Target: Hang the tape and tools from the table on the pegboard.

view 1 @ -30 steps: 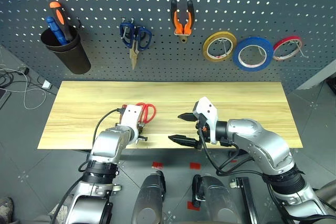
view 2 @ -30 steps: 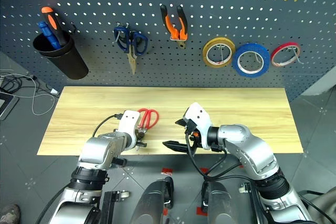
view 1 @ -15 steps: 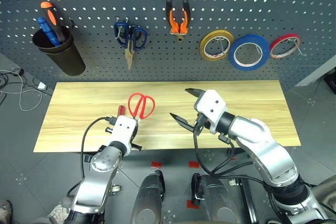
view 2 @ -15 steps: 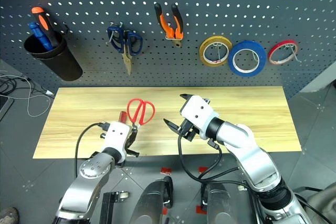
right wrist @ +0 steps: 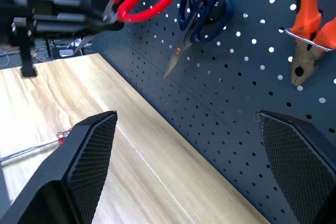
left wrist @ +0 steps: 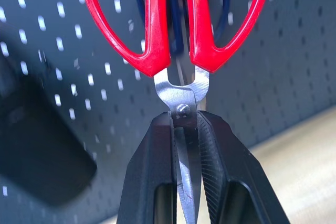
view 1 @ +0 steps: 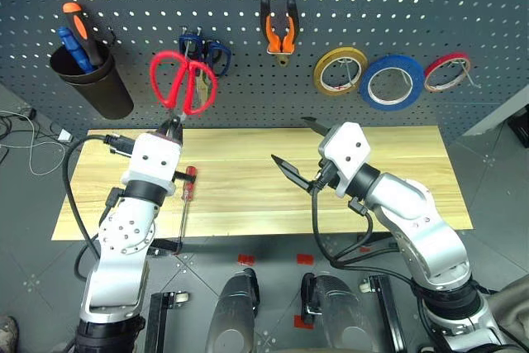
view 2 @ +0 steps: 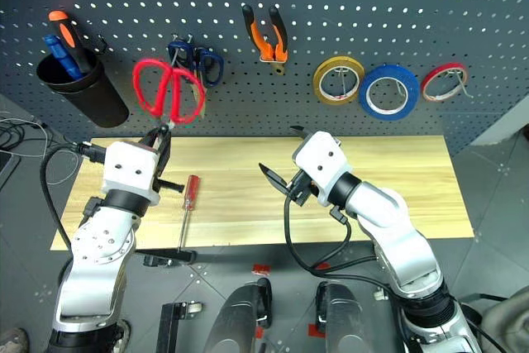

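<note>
The left gripper (left wrist: 185, 129) has its jaws pinched on the blades of the red scissors (view 1: 183, 82), just below the pivot, so the red handles stand up beyond the fingertips and overlap the blue scissors (view 2: 198, 60) hanging on the pegboard (view 1: 248, 39). Below this gripper, the red screwdriver (view 1: 185, 204) lies on the table (view 1: 248, 179), handle toward the board and shaft reaching the near edge. The right gripper (view 1: 299, 148) has its jaws spread wide with nothing between them, held above the middle of the table and well apart from the scissors. Beyond its fingertips, the pliers (view 1: 280, 31) hang on the board; to their right hang the yellow roll (view 1: 345, 72), the blue tape (view 1: 395, 83) and the thin red roll (view 1: 448, 72) in a row. Left of the left gripper, a black cup (view 1: 91, 84) on the board holds the orange and blue screwdrivers (view 1: 81, 35).
</note>
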Tool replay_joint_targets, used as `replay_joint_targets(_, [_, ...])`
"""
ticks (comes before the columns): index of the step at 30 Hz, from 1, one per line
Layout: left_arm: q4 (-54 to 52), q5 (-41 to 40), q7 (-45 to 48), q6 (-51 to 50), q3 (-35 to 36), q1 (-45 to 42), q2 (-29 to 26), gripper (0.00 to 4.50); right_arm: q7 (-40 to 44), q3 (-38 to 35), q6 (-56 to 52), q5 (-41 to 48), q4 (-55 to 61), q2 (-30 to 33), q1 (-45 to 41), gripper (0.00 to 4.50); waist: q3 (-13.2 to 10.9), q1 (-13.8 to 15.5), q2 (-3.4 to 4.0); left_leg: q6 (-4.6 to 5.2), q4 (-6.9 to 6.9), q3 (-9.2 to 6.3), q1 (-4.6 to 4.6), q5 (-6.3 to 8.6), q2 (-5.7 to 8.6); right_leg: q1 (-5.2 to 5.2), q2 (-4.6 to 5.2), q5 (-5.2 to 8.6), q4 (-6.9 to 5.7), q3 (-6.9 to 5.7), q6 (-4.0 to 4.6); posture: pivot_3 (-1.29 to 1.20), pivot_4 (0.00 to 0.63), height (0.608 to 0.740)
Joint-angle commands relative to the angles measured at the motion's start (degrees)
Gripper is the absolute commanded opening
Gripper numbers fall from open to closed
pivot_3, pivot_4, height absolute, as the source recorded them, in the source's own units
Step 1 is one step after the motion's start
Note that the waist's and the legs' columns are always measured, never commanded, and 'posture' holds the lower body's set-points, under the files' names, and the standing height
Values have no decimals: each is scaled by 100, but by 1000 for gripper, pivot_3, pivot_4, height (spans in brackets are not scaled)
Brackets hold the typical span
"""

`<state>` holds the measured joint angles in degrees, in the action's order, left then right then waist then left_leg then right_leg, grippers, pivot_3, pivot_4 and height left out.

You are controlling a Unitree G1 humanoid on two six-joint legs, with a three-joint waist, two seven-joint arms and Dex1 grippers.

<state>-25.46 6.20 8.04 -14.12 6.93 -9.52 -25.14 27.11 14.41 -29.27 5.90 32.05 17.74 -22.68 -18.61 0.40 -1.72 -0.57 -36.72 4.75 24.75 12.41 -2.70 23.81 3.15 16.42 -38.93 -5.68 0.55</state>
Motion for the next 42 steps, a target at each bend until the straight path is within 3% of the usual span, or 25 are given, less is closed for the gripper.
replay_joint_targets(1, [193,147,23,155,-58,-220,-40,307,21,-69,224,63,72,-48,-100,4500,1,-13,-1,0,-1,0,0,0,1,0,0,0,-1,1,0,-17,280,740])
replay_joint_targets(7, [1066,244,116,171,-401,-803,40,307,85,-20,276,59,-44,-84,-235,4500,1,-40,-1,0,-8,0,1,-1,0,-1,0,0,-2,-1,1,-28,281,740])
replay_joint_targets(17, [1422,-11,683,-466,-645,-887,95,3418,121,22,-57,210,-48,-187,-221,4500,1,-57,-2,-2,-15,0,1,-2,0,-2,0,-1,-6,0,2,-35,286,740])
replay_joint_targets(20, [1330,-385,744,-1501,-219,-533,235,4343,211,213,-729,342,131,-86,-52,4500,2,-71,-2,-2,-16,2,-1,-2,-1,-3,0,-1,-7,2,3,-35,296,740])
replay_joint_targets(25, [1557,-1170,866,-3491,623,-505,332,4429,370,520,-1651,703,562,25,-16,4500,0,-67,-4,-1,-23,-7,-1,-2,-4,-3,-2,0,-14,-3,2,-19,315,740])
replay_joint_targets(27, [1846,-1353,1015,-3832,695,-536,266,4429,375,626,-1932,777,637,53,-54,4500,0,-56,-4,-1,-23,-9,-2,-2,-3,-5,-3,0,-16,-3,1,-12,318,740])
replay_joint_targets(42, [4275,-1444,1062,-3700,640,-1528,69,4429,787,969,-2068,917,536,683,-418,4500,-7,-44,-17,0,-21,-9,-4,-2,0,-8,1,-1,-11,-2,2,-20,332,740])
